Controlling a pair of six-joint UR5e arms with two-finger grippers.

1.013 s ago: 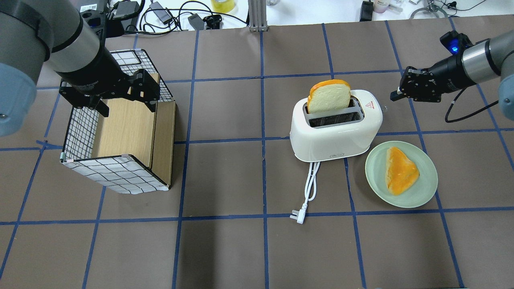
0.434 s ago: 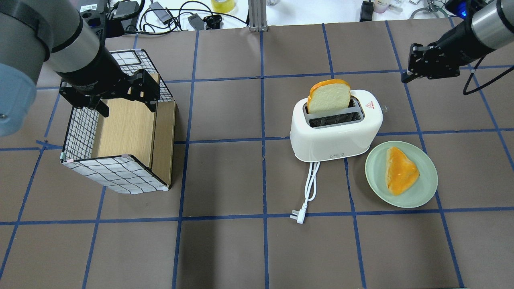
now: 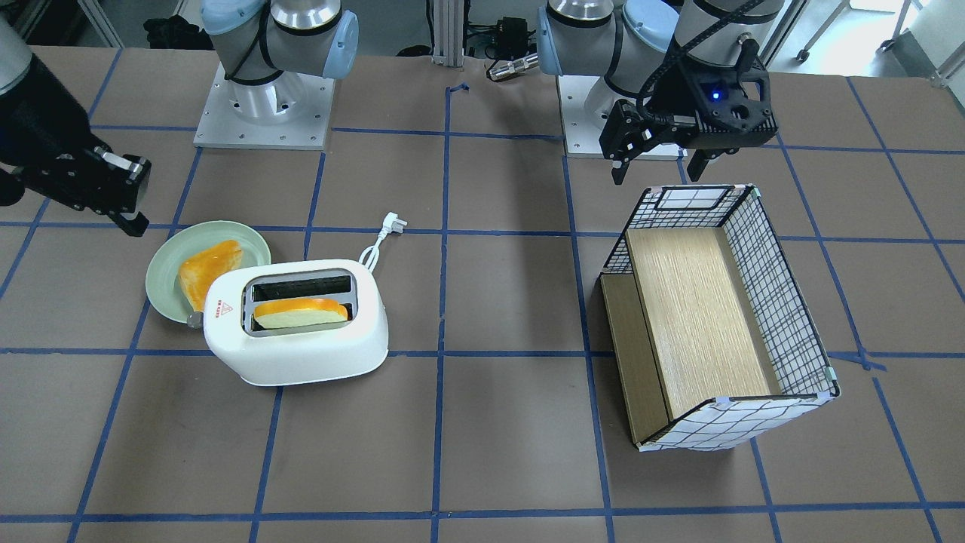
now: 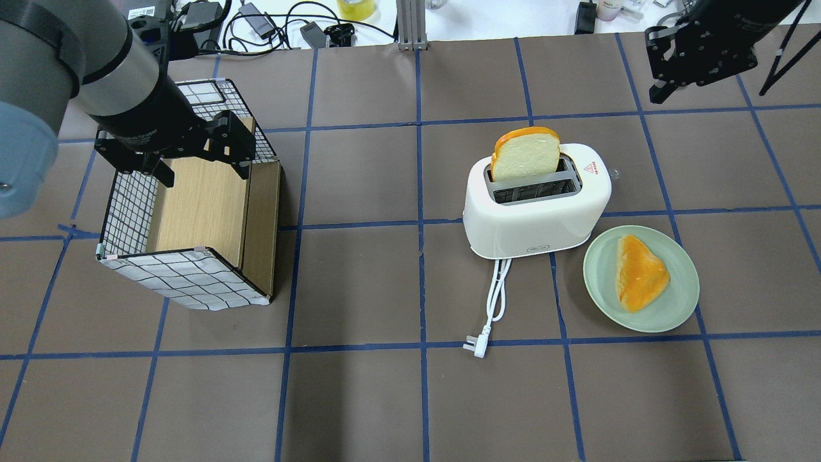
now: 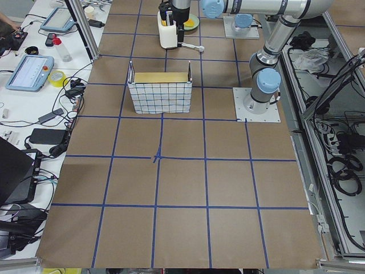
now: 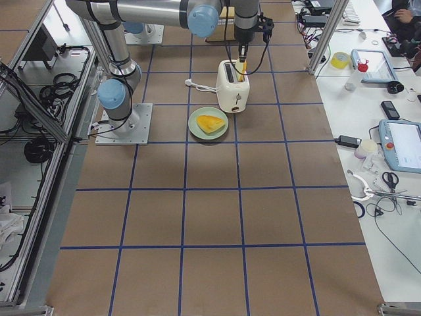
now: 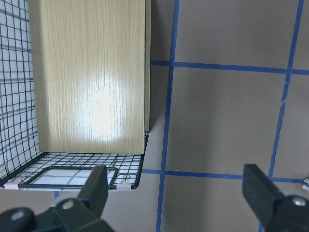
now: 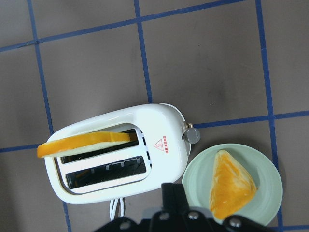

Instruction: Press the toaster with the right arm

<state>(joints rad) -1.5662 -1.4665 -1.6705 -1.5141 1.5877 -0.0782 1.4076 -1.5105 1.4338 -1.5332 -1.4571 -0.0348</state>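
The glossy white toaster (image 4: pixel 535 215) stands right of the table's middle with its cord and plug (image 4: pixel 478 346) toward the near edge. It also shows in the front view (image 3: pixel 301 351) and the right wrist view (image 8: pixel 161 121), with the grey knob (image 8: pixel 193 136) on its end. A bread slice (image 4: pixel 524 155) stands up out of one slot. My right gripper (image 4: pixel 655 93) is shut and empty, high and well beyond the toaster's right end, touching nothing; the front view shows it too (image 3: pixel 134 219). My left gripper (image 4: pixel 200 165) is open over the basket.
A checked wire basket (image 4: pixel 186 279) with a wooden insert lies at the left. A pale-green plate (image 4: pixel 683 298) with a toast piece (image 4: pixel 639 273) sits right beside the toaster. Cables and gear line the far table edge.
My right gripper has risen and moved toward the far right, farther from the toaster. The left arm, toaster and bread have not moved.
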